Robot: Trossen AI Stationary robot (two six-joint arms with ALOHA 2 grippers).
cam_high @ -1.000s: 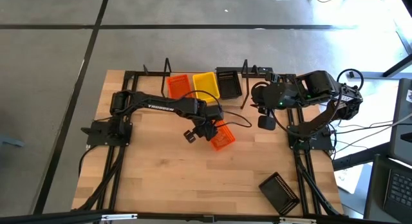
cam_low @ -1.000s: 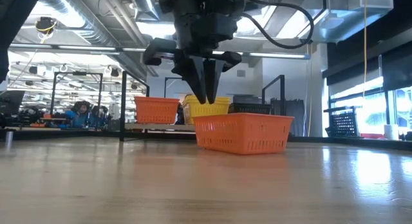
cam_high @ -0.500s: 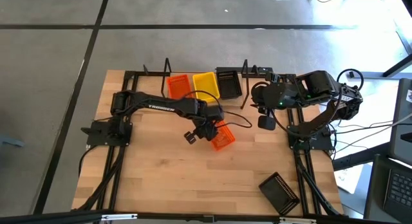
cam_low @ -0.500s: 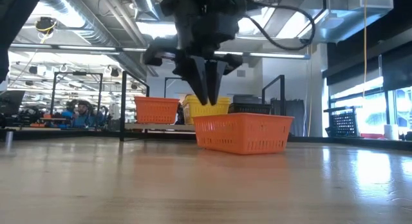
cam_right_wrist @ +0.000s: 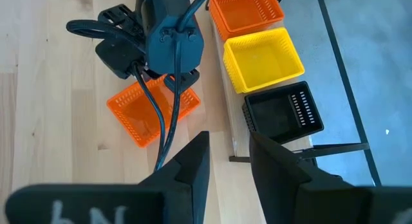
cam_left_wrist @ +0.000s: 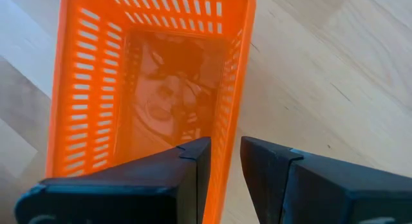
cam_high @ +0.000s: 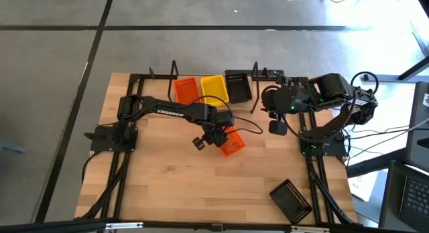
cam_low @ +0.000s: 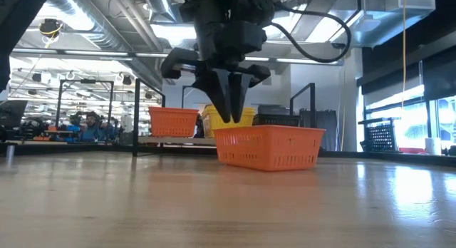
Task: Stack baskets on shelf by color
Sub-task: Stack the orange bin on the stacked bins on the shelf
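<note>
An orange basket (cam_high: pixel 232 144) stands upright on its bottom on the tabletop, in front of the shelf; it also shows in the left wrist view (cam_left_wrist: pixel 148 89). My left gripper (cam_left_wrist: pixel 225 161) points down just above one long wall of this basket. It is open by a narrow gap, with one finger over the inside and one over the outside. In the low view (cam_low: pixel 231 122) its tips stand just above the rim. On the shelf (cam_high: pixel 173 71) stand an orange basket (cam_high: pixel 186 89), a yellow basket (cam_high: pixel 214 88) and a black basket (cam_high: pixel 238 86). My right gripper (cam_right_wrist: pixel 226 163) is open and empty, waiting by the shelf's right end.
Another black basket (cam_high: pixel 291 199) lies on the table near the near right corner. The shelf's black upright end loops (cam_high: pixel 255 71) rise at either end. Bare tabletop lies at the near left (cam_high: pixel 161 186).
My left gripper has come down a little toward the rim of the orange basket on the table. The basket has stayed where it was.
</note>
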